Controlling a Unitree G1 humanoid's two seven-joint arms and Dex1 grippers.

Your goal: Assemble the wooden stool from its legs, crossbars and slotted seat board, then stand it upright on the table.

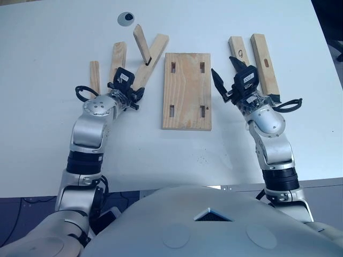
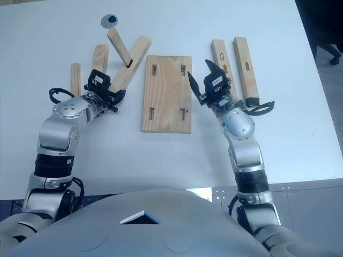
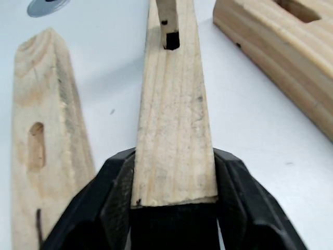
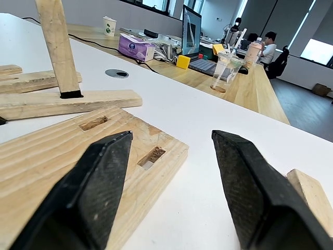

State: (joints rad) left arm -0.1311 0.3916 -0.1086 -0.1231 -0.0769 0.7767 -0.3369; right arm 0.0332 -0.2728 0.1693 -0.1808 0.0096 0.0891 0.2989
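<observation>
1. Left claw (image 1: 135, 95) is clamped on the near end of a leg (image 1: 150, 61) on the desk (image 1: 48, 48).
2. Right claw (image 1: 222, 65), fingers apart, is by the right edge of the board (image 1: 186, 91), which lies flat.
3. A crossbar (image 1: 141, 43) stands tilted in the held leg.
4. Two legs (image 1: 265, 61) lie far right.

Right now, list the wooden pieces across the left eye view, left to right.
short piece → slotted leg → gripped leg → seat board → marked leg → far-right leg
</observation>
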